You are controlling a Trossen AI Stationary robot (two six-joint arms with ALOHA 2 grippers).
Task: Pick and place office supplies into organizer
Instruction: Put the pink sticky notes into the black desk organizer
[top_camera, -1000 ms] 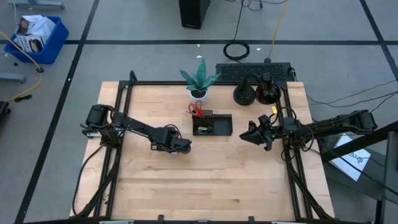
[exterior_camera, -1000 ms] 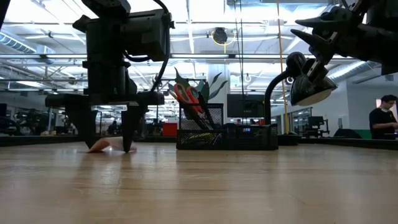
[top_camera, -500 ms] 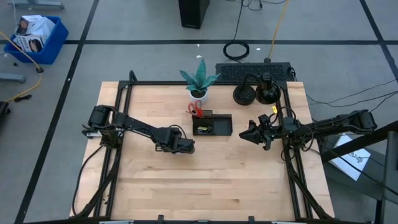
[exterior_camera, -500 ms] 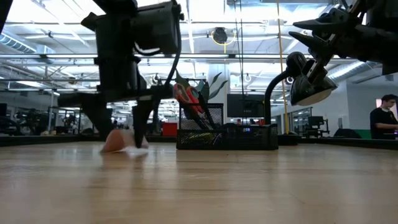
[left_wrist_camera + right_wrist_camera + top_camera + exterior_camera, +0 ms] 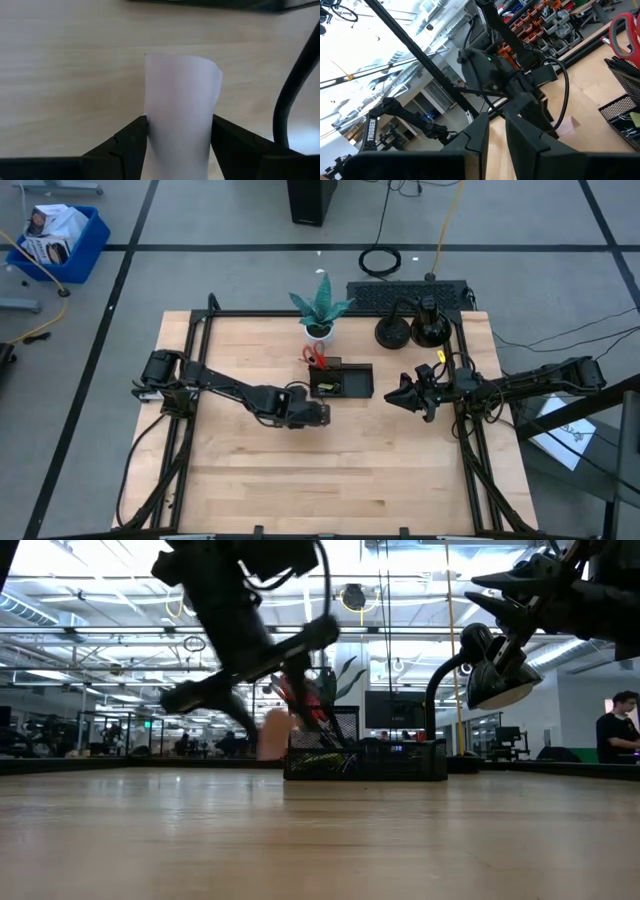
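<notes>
I have the left hand (image 5: 180, 145) clamped on the pale pink sticky-note pad (image 5: 181, 107), lifted just beside the black mesh organizer tray (image 5: 341, 381), so next I must carry it over an open compartment; the right hand (image 5: 396, 396), fingers nearly together, waits beside the organizer's far end.

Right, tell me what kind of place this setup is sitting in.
Most likely a robotics lab or workshop in a large industrial hall. Two arms are mounted on a black frame around a wooden table. Beyond it, the low view shows high ceilings with strip lights, and a person at a workstation.
</notes>
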